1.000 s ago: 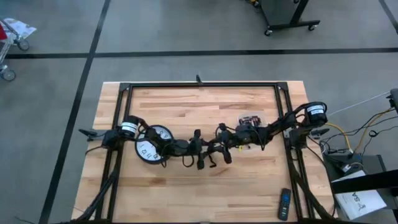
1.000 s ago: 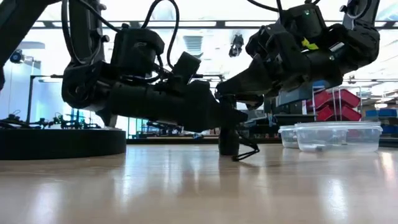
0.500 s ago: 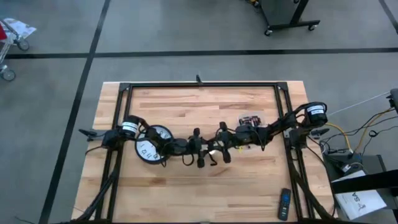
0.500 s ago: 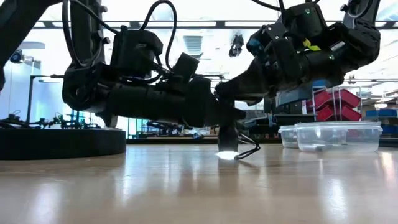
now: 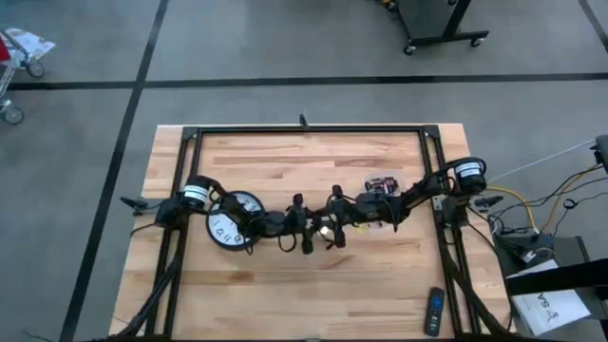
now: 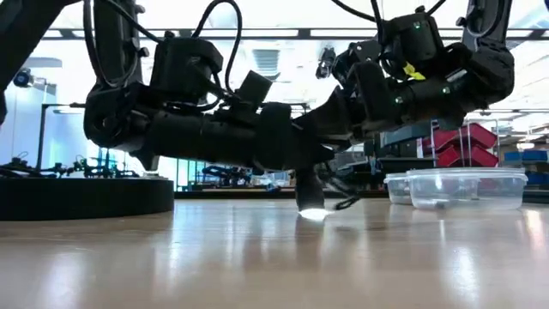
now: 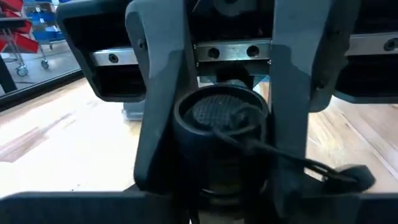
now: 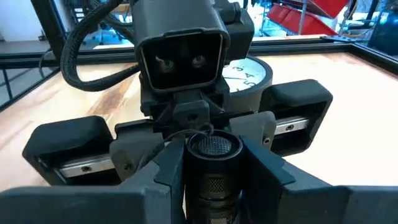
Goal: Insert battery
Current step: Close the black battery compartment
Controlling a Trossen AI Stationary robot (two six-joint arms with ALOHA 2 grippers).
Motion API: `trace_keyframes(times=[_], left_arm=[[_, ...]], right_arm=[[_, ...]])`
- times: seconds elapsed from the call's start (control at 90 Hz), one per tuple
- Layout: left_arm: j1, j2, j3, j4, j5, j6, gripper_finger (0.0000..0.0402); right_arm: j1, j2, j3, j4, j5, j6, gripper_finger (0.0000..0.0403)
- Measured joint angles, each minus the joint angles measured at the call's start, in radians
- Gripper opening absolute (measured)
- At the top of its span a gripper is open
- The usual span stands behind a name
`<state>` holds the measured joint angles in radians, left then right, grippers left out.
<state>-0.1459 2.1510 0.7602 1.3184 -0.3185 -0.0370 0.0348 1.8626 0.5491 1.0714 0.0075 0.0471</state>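
**A:** Centre of the table: the flashlight [image 5: 324,229] is now shining. Its head is pointing down, and a bright patch [image 6: 310,212] is showing on the wood beneath it. A few seconds ago that spot was dark.

**B:** And the right arm is sitting closer in than it was, its elbow drawn toward the middle. Both arms are meeting over the one object.

**A:** Yes. The left gripper [image 5: 302,231] is clamping the barrel, with its fingers [image 8: 132,155] pressing in from either side. The right gripper [image 5: 339,224] is closing on the tail end, and its fingers [image 7: 163,99] are flanking the mesh-faced cap [image 7: 221,113]. The lanyard [image 7: 311,168] is trailing off to one side.

**B:** Where is the battery?

**A:** It isn't showing in any view. Since the lamp is burning, I'm judging that it's already seated inside the barrel with the cap on.

**B:** So the task is nearing its end?

**A:** I'm reading it that way. The light amounts to a test that the cell is making contact. What is probably remaining is to let go and set the flashlight down. It's being held at a tilt, so it is liable to tip if both grippers release together.

**B:** And elsewhere?

**A:** The clock [image 5: 231,220] is lying under the left arm, the plastic container [image 6: 467,187] is standing near the right arm, and a remote control [image 5: 433,312] is lying at the table's near edge.
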Motion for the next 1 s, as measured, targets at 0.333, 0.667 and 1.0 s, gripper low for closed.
trace_keyframes(times=[0.333, 0.667, 1.0], left_arm=[[0.001, -0.081, -0.107, -0.093, 0.025, -0.007, 0.0137], [0.018, -0.078, -0.071, -0.126, 0.033, 0.007, 0.0142], [0.03, -0.077, -0.035, -0.141, 0.014, 0.019, 0.013]], right_arm=[[0.013, -0.008, -0.029, 0.016, 0.026, 0.043, 0.0099], [0.028, -0.006, -0.043, 0.051, 0.03, 0.055, 0.0103], [0.035, -0.002, -0.044, 0.05, 0.049, 0.002, 0.0106]])
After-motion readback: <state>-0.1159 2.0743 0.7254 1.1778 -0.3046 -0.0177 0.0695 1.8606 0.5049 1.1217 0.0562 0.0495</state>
